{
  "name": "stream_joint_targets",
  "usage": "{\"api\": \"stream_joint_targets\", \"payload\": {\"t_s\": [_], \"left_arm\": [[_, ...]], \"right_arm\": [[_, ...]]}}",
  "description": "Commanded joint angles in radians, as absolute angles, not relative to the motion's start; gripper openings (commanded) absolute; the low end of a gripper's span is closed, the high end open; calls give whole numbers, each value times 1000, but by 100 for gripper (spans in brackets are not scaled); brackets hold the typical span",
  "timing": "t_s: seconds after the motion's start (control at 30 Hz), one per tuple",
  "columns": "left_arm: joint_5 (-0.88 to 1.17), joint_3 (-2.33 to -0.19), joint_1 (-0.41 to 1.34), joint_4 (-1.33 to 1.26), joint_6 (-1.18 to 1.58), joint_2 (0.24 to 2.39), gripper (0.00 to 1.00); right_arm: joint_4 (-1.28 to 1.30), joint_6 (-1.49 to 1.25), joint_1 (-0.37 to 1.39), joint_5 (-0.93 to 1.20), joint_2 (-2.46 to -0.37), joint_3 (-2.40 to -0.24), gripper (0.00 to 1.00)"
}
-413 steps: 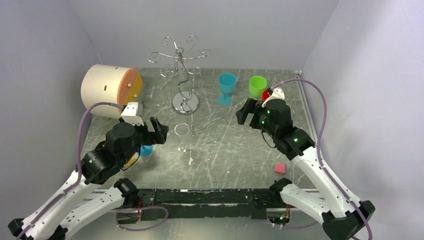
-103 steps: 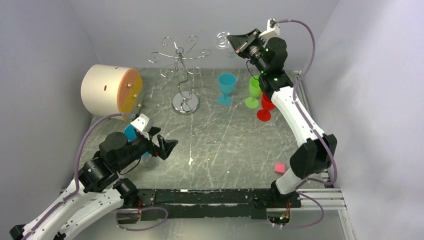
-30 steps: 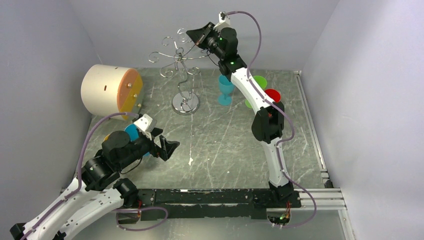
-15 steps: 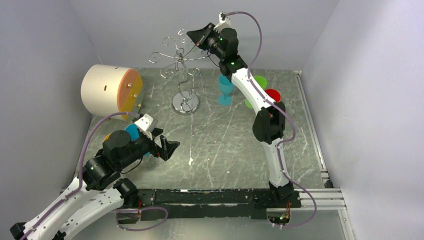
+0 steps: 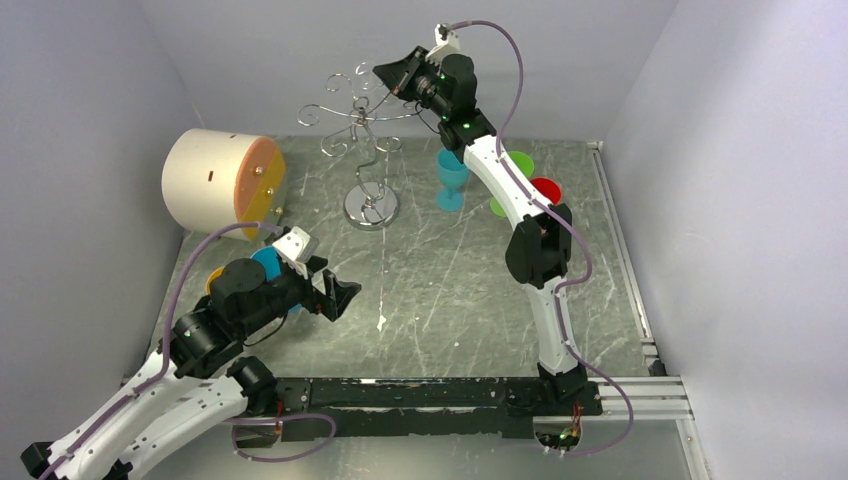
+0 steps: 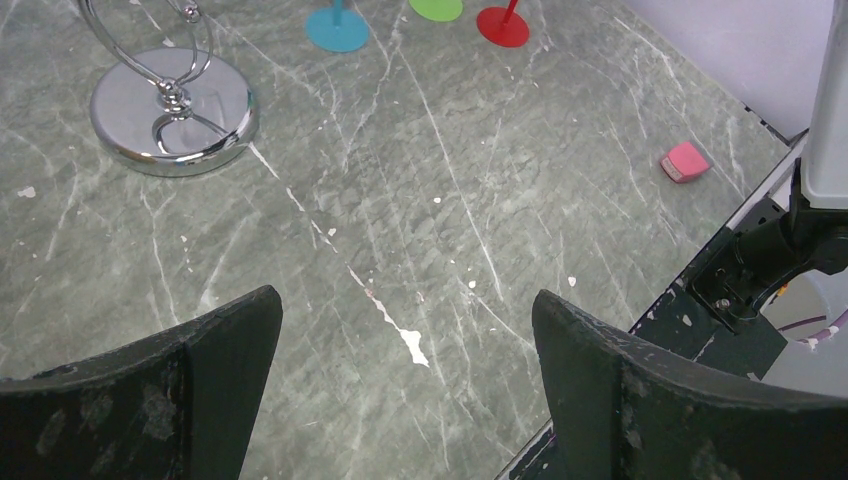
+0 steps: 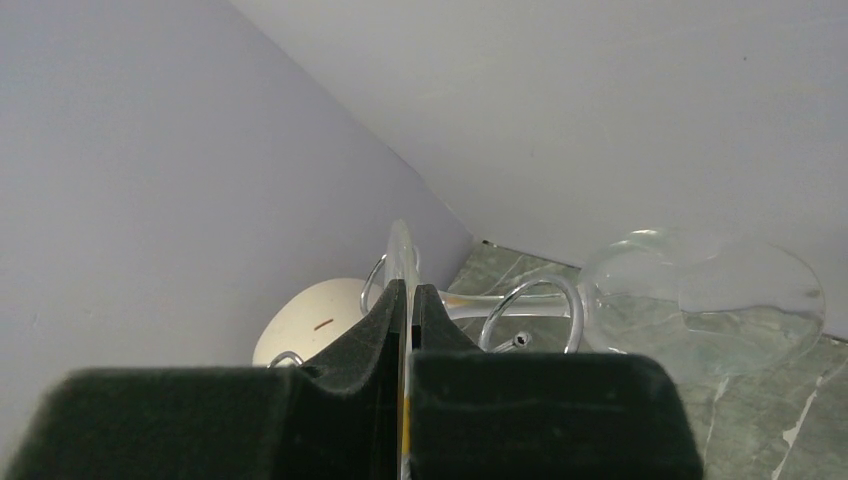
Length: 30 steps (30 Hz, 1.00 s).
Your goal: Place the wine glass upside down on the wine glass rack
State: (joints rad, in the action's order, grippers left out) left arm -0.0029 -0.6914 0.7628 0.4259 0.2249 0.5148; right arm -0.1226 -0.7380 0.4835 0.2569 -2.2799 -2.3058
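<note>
The clear wine glass [image 7: 700, 300] lies sideways high over the table. My right gripper [image 7: 410, 290] is shut on the thin edge of its foot. The stem runs through a curled loop of the wine glass rack [image 7: 535, 300], and the bowl hangs past that loop. In the top view my right gripper [image 5: 385, 72] sits at the looping arms of the silver rack [image 5: 365, 150]; the glass barely shows there. My left gripper [image 5: 345, 295] hovers well above the table at the near left, open and empty. Its wrist view shows my left gripper [image 6: 405, 300] over bare stone, with the rack's chrome base [image 6: 170, 110] beyond.
A cream cylinder with an orange end [image 5: 220, 180] lies at the back left. Blue [image 5: 453, 175], green [image 5: 515, 165] and red [image 5: 545, 190] goblets stand right of the rack. A blue cup [image 5: 265, 262] sits behind my left arm. A pink block [image 6: 685, 160] lies near the front right.
The right arm has swung from the back right to the rack top with the glass. Over the last second it barely moved. The left arm edged slightly forward.
</note>
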Motion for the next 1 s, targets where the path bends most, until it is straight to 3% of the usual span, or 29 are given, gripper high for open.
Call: {"api": "stream_joint_targets", "payload": {"t_s": [0.0,0.7,0.97], "left_arm": [[19,-710,760,433,229,519,99],[26,-709,760,433,227,534,99],[28,-709,760,436,227,543,99]], "right_arm": [[-110,-706,488,313,-2245,-2347,0],[-64,-652,481,297,-2220,-2360,0],[-76,-660,467,324,-2168,-2265,0]]}}
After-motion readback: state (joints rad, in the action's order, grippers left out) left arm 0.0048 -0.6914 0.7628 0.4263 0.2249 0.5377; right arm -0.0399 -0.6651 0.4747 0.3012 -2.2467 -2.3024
